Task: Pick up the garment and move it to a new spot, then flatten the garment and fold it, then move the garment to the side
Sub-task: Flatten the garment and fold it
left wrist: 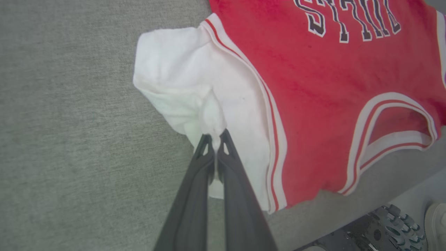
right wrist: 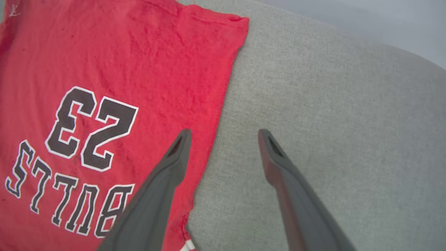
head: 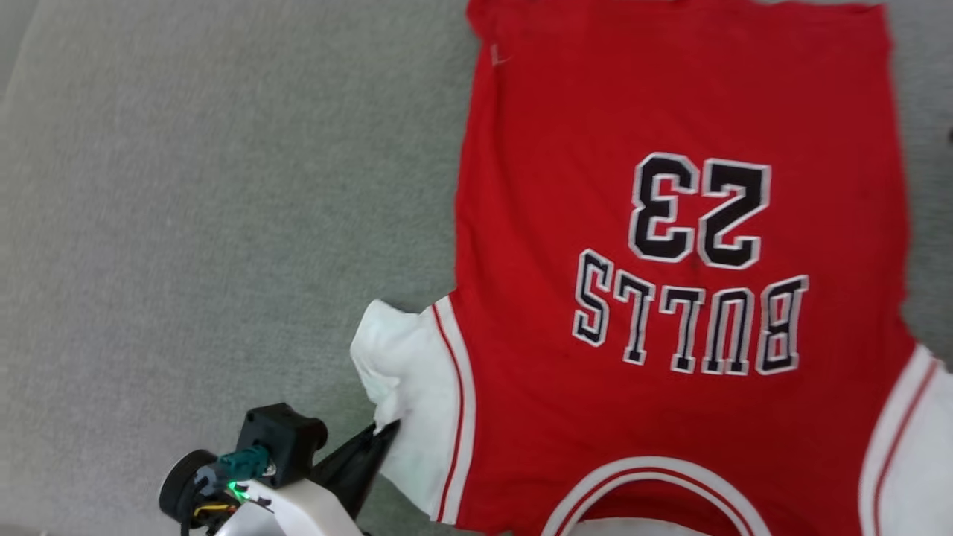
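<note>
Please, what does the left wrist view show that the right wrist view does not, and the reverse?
Left wrist view: the left gripper shut on the white sleeve, and the striped neckline. Right wrist view: the open right gripper, one finger over the red cloth and one over the grey surface, and the number 23. Both: the garment with its BULLS lettering, lying on that grey surface.

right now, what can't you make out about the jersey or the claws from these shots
Head view: the garment's right sleeve and collar run off the right and bottom edges.
Left wrist view: how much white sleeve the shut left claw pinches, hidden by its own fingers.
Right wrist view: whether the open right claw touches the grey surface; no side angle.
</note>
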Controlling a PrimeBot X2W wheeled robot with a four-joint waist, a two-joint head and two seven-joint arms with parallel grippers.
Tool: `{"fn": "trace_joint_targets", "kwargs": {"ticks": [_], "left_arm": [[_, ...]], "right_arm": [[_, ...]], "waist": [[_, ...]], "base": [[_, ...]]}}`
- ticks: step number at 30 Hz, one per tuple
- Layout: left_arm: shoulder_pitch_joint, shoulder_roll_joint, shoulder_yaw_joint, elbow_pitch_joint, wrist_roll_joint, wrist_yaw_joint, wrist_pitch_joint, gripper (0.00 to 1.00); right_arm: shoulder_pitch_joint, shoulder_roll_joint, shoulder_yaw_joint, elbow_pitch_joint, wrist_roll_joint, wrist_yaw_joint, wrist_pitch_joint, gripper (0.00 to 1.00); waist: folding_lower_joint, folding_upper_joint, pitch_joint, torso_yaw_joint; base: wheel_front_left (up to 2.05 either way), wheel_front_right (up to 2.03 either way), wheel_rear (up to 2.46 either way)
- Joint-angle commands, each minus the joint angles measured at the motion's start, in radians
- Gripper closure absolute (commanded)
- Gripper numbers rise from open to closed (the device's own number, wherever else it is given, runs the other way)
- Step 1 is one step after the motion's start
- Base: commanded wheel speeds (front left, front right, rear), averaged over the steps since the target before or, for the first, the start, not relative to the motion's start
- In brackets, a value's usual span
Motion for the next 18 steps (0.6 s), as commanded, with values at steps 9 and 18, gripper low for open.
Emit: {"fn": "trace_joint_targets", "kwargs": {"ticks": [9, 18], "left_arm": [[-0.069, -0.027, -0.053, -0.082, 0.040, -0.026, -0.002, 1.00], [-0.112, -0.048, -0.088, -0.094, 0.048, -0.054, -0.006, 1.00]], "right_arm": [[-0.298, -0.020, -0.026, 0.172, -0.129, 0.000, 0.196, 0.00], [-0.380, -0.054, -0.031, 0.249, -0.228, 0.000, 0.258, 0.00]], "waist": [[-0.0002, 0.0000, 0.194, 0.172], [-0.0002, 0.0000, 0.246, 0.251]], "base": [[0.00, 0.00, 0.00], [0.00, 0.00, 0.00]]}}
